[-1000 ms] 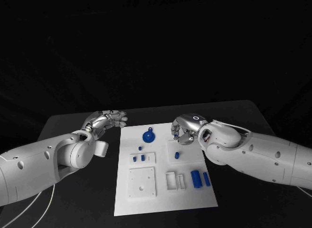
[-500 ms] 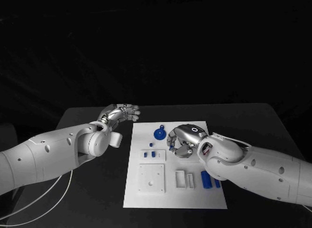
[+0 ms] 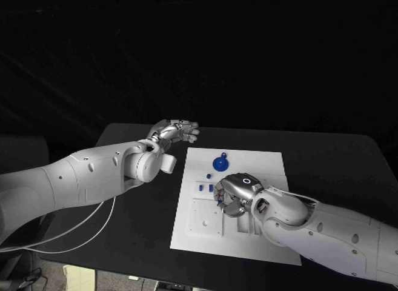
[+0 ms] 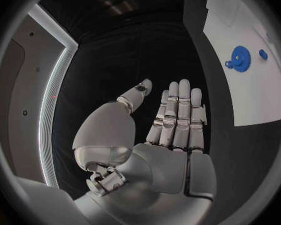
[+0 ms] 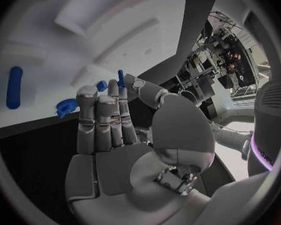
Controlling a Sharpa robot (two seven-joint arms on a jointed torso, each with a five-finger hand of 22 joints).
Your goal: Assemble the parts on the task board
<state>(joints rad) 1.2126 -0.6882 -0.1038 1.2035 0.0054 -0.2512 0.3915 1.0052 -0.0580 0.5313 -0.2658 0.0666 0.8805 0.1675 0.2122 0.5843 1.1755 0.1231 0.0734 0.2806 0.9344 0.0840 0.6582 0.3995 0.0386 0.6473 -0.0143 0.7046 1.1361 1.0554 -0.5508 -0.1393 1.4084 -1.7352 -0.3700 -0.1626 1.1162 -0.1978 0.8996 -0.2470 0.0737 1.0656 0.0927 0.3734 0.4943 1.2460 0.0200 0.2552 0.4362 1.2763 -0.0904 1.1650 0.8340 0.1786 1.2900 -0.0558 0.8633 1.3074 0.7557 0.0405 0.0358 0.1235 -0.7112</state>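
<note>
Hovering over the task board [image 3: 242,159] — small blue peg gripped

Right robot hand [image 3: 232,194] hangs over the board's middle, fingers curled, holding a small blue peg [image 5: 120,77] at its fingertips [image 5: 86,91]. The blue round part [image 3: 220,163] lies toward 12 o'clock on the board. Left robot hand [image 3: 176,130] is flat, empty, off the board at 10 o'clock above the table [image 3: 338,157]. Risk, as I judge it — descending fingers could knock small parts aside, since the palm hides them from the head camera.
</note>
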